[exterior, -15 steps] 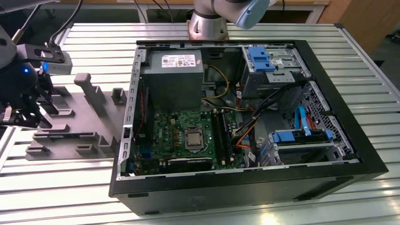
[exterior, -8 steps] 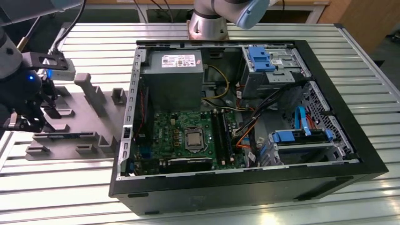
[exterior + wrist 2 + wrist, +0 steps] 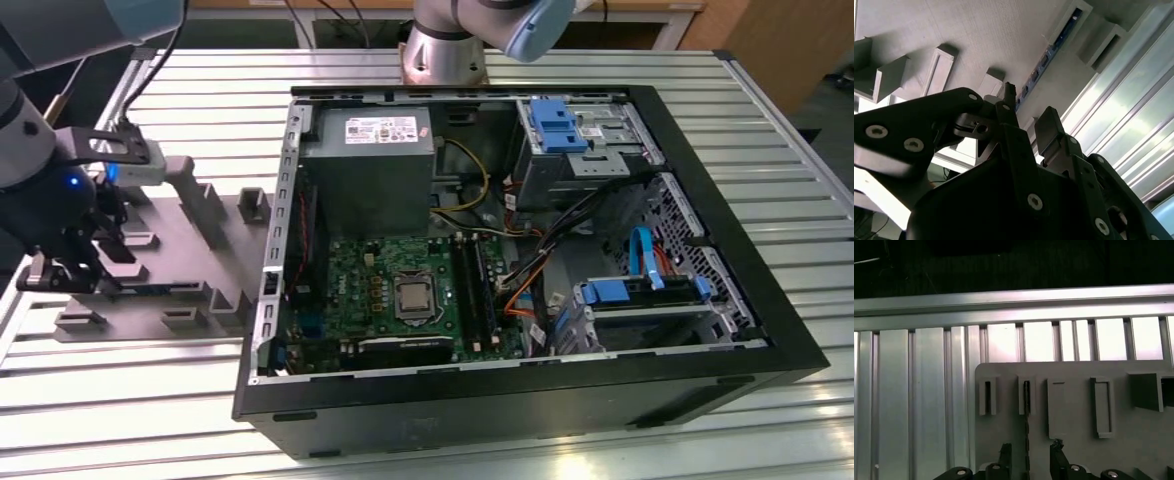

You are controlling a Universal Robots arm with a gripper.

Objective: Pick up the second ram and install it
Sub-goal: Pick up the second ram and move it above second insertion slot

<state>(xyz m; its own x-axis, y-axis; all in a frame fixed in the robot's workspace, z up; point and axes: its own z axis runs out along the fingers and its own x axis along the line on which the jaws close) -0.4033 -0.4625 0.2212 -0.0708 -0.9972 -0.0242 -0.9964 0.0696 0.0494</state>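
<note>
While the gripper (image 3: 1030,452) is hovering over the grey fixture plate (image 3: 1134,440), its 2 fingers are standing apart, 1 on each side of the second ram (image 3: 1027,412), and they are not yet clamping it. The stick is standing on its long edge in the plate's narrow holders and is showing as a thin dark line in both wrist views. The plate is lying on the slatted table (image 3: 160,420), to the exterior view's left of the open computer case (image 3: 534,410). The stick is looking light, stiff and thin, yet fragile. Its 2 flat faces near mid-length are probably offering the safest hold, taken squarely and gently, clear of the contact edge.
</note>
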